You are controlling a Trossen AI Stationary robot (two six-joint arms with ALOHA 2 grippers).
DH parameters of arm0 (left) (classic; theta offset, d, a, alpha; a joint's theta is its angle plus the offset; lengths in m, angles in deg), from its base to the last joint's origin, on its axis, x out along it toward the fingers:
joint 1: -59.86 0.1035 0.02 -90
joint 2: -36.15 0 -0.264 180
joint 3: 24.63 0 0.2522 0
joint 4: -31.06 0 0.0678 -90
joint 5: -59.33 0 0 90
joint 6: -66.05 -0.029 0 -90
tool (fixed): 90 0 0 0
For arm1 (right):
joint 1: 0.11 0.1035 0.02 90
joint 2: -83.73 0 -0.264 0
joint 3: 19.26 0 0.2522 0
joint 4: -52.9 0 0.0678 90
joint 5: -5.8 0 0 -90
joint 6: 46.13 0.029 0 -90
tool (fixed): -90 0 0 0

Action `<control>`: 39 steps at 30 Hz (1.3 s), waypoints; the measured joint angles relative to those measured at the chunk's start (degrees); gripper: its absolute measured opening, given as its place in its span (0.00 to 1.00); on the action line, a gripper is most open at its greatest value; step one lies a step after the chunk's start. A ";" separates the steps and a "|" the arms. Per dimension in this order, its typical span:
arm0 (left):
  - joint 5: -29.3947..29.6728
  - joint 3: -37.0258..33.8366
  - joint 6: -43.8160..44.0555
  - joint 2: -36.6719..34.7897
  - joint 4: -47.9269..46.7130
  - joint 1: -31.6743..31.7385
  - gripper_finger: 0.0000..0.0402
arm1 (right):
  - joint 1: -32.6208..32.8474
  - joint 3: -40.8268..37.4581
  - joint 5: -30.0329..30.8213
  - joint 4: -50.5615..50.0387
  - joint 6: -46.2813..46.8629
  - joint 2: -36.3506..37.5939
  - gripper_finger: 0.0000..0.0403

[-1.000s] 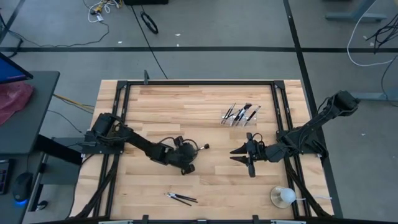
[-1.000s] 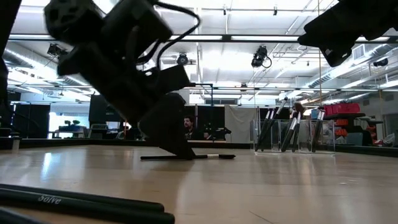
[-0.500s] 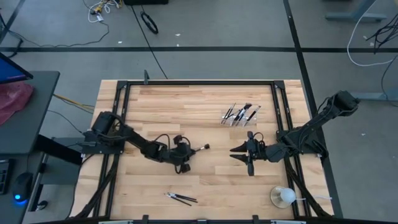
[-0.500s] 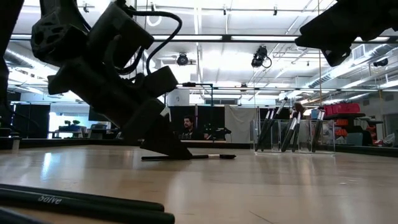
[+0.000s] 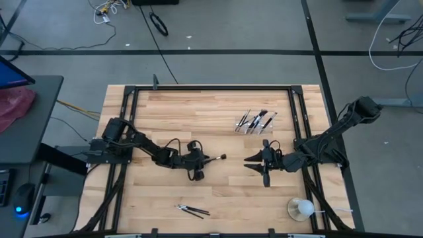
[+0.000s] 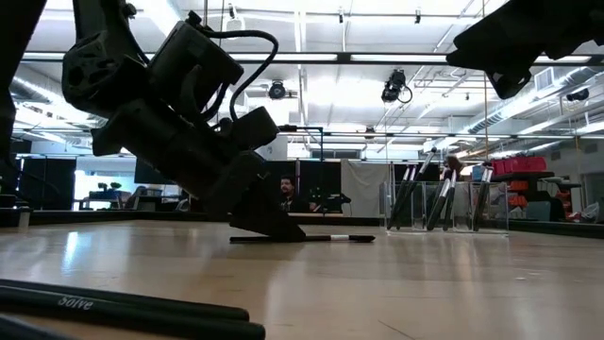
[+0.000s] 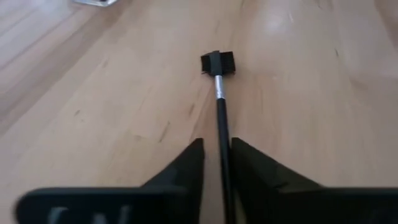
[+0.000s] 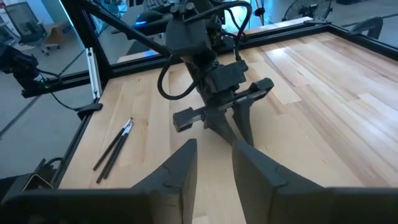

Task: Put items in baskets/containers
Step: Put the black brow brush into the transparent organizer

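Observation:
A thin dark brush (image 7: 219,106) with a silver ferrule and a black head (image 5: 223,157) sits between the fingers of my left gripper (image 5: 203,160), near the table's middle. The left gripper (image 7: 217,155) is part open around it. In the low view the brush (image 6: 330,238) runs level just above the wood. The clear tray (image 5: 256,121) stands toward the far right with several brushes leaning in it (image 6: 444,203). My right gripper (image 5: 249,162) is open and waits to the right of the brush, pointing at it (image 8: 214,155). My left gripper has the brush's dark handle (image 7: 222,146) loose between its two fingers. The fingers (image 7: 186,168) slant down from the table's left and lie along the brush. The ferrule and head stick out ahead toward the right. Whether the brush rests on the wood or hangs just clear, I cannot tell.
A few more brushes (image 5: 193,211) lie near the near edge, and they show close up in the low view (image 6: 123,310). A round clear cup with a white ball (image 5: 301,209) stands at the near right corner. Bare wood lies between the two grippers.
My left gripper has moved a short way toward the table's right and far edge and has turned, moving the brush with it. The brush's head has shifted right, toward my right gripper.

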 joint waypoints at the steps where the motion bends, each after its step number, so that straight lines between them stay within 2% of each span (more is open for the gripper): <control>1: 0.24 0.04 0.00 0.01 0.18 0.07 0.27 | 0.00 0.00 0.00 0.03 -0.22 0.00 0.25; 4: 1.34 0.07 -0.87 0.03 0.45 0.07 0.34 | 0.00 0.00 0.00 0.01 -0.40 0.00 0.25; 7: 1.65 0.07 -2.24 0.93 2.96 0.06 0.35 | 0.00 0.00 0.00 0.02 -0.83 0.00 0.25; 13: 1.68 0.24 -2.91 4.39 10.03 0.25 0.29 | 0.00 0.00 0.00 0.28 -0.84 0.00 0.25; 18: 0.66 0.35 -2.50 6.16 11.20 0.40 0.24 | 0.00 0.00 0.00 0.30 -0.84 0.00 0.25; 26: -1.12 0.46 -2.60 6.15 10.15 0.42 0.04 | 0.00 0.00 0.00 0.36 -0.85 0.00 0.25; 34: -0.87 0.33 -2.61 4.32 10.70 0.31 0.03 | 0.00 0.01 0.00 0.45 0.22 -0.92 0.25; 39: -0.41 0.03 -4.34 1.27 14.01 0.26 0.03 | 0.00 -0.98 -0.92 0.62 3.87 -6.61 0.25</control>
